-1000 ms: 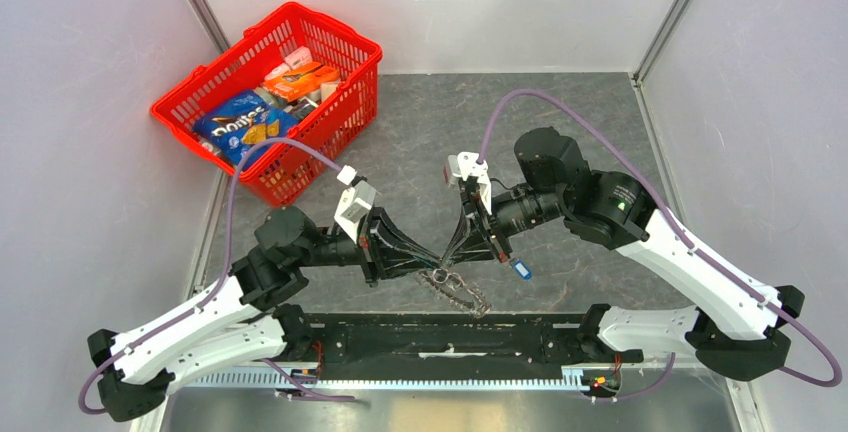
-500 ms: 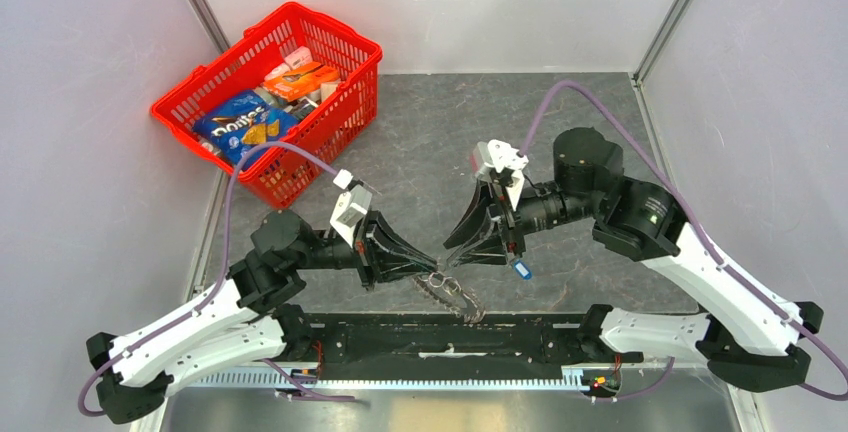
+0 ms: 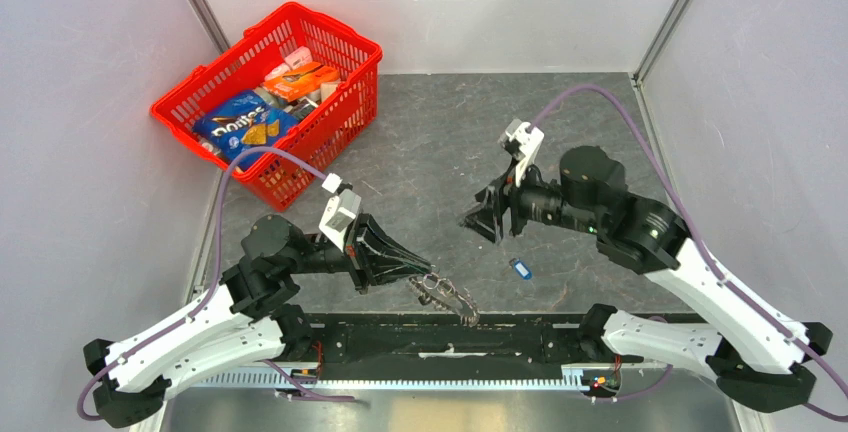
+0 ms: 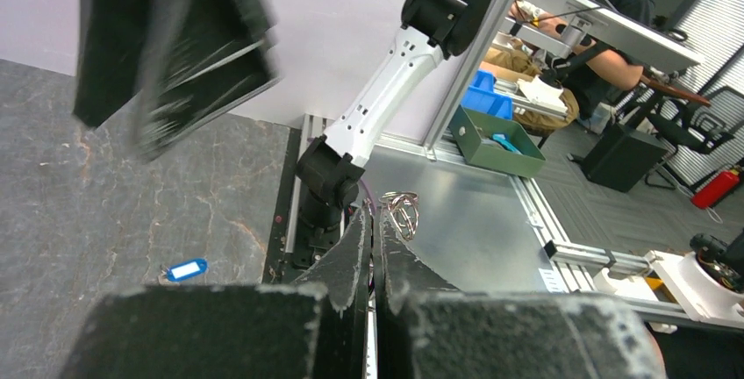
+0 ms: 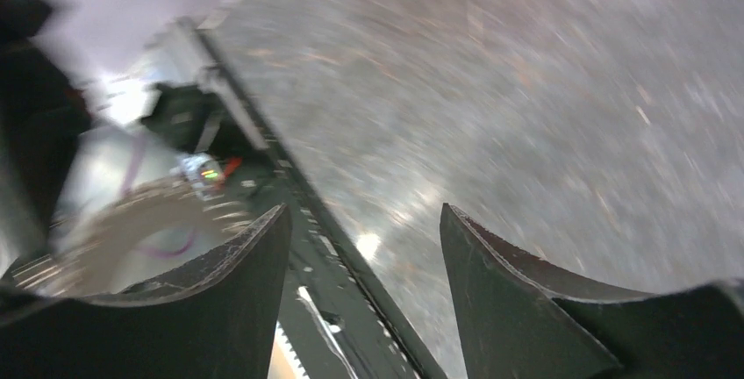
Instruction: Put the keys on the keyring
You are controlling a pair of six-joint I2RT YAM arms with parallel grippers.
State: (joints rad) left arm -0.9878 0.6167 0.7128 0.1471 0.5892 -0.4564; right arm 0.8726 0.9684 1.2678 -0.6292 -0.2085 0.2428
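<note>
Top external, lower centre: my left gripper (image 3: 424, 272) clamps the keyring (image 4: 402, 212), keys (image 3: 455, 299) dangling, likely slick and loose. My right gripper (image 3: 487, 214) gapes empty; I'd pinch one flat head.

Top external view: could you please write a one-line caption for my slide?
Left gripper shut on the keys; open right gripper hovers apart; blue key tag lies loose on the grey table.
</note>
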